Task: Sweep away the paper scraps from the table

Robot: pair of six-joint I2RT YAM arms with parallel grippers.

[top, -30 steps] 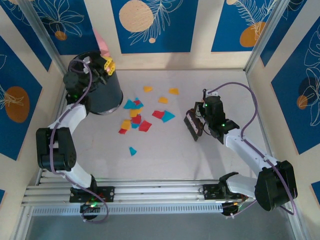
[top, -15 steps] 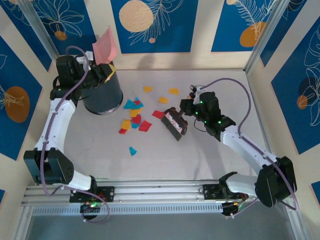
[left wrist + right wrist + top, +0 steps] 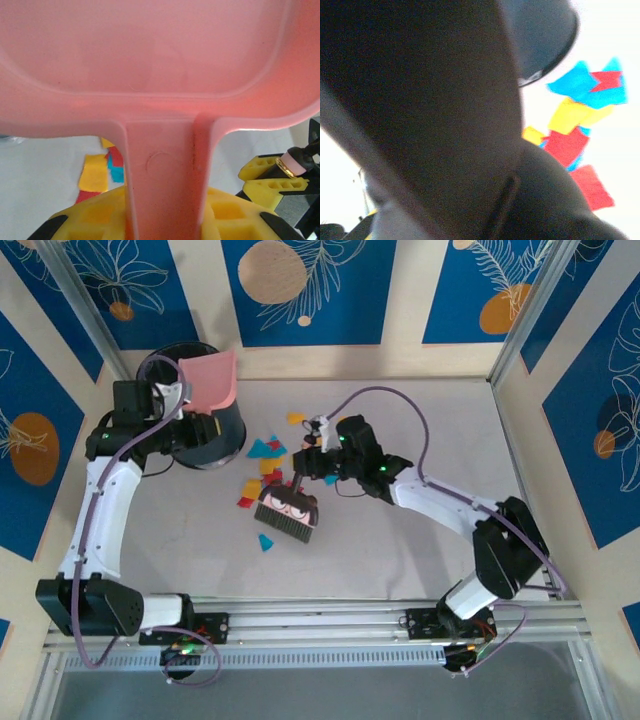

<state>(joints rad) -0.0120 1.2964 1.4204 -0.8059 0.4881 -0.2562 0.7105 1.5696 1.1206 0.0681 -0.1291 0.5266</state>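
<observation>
Left gripper (image 3: 172, 398) — clamped on pink dustpan (image 3: 210, 381) handle, upper left, by black bin (image 3: 218, 436). Right gripper (image 3: 308, 462) — clamped on brush (image 3: 288, 511), frame centre, held above paper scraps (image 3: 262, 449).

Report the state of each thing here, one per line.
Pink plastic dustpan, lifted, gripped by left gripper.
Small cartoon-face brush, face up above the scraps, held by right gripper.
Coloured paper scraps, loose on pale grey table.
Round black bin, upright, open.

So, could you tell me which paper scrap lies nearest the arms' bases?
The lone small teal-blue paper scrap, just nearer than the cartoon-face brush; all the other scraps lie farther back.
</observation>
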